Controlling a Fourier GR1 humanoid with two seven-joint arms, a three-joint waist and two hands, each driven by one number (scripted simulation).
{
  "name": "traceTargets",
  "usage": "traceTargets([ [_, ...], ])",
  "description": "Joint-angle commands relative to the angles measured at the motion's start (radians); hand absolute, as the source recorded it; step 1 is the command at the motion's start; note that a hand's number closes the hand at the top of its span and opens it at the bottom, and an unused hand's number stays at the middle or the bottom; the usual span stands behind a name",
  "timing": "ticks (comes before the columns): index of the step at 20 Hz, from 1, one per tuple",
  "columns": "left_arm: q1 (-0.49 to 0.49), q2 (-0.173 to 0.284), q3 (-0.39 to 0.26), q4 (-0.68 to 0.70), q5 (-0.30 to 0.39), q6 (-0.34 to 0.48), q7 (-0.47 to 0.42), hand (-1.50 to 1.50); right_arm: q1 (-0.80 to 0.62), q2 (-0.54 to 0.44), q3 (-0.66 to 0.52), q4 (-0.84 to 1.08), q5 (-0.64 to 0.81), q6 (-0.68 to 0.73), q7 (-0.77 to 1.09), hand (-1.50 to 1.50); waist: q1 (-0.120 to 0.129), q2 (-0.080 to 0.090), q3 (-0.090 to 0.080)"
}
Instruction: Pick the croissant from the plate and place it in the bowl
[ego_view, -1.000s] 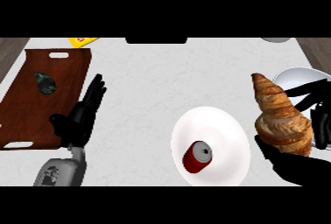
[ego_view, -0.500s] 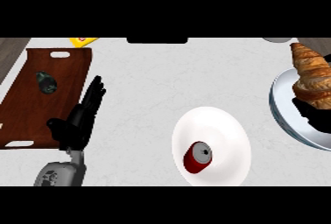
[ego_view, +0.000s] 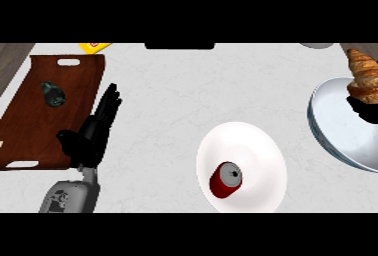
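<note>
Head view. Croissant (ego_view: 361, 75) is sitting at the right edge, upright, tip pointing up, above the bowl (ego_view: 341, 131), its lower end overlapping the bowl's far rim. Right hand (ego_view: 364, 108) is showing only as a black patch just under the croissant; its fingers are closing round the pastry's lower end and holding it. Bowl is pale grey-white and is running off the right edge, so little room is showing on that side.

White plate (ego_view: 255, 150) is lying centre-low on the table (ego_view: 199, 90), near the bowl but apart from it. A red can (ego_view: 226, 180) is standing upright on the plate's lower part, silver end facing up; no label is readable.

Left hand (ego_view: 92, 132) is resting open at lower left, fingers straight and pointing up, holding nothing, overlapping the right edge of a brown tray (ego_view: 37, 130). The tray has handle slots at its near and far ends, and a small dark greenish object (ego_view: 52, 94) is lying on it; what it is cannot be told.

A yellow item (ego_view: 95, 46) is peeking in at the top edge beside the tray's far corner; its markings are too small to read. Wide bare table is lying open between tray, plate and bowl.
</note>
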Motion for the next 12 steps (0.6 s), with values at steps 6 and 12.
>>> traceTargets([
  [6, -0.001, -0.012, -0.016, -0.017, -0.013, -0.003, 0.011, 0.00, -0.087, -0.025, -0.052, 0.501, 0.056, -0.184, -0.264, 1.50, 0.008, 0.001, 0.000],
  [12, 0.030, -0.011, -0.022, -0.016, -0.010, -0.018, -0.014, 0.00, -0.072, -0.048, -0.103, 0.672, -0.091, -0.017, -0.357, -1.50, 0.009, 0.002, 0.000],
])
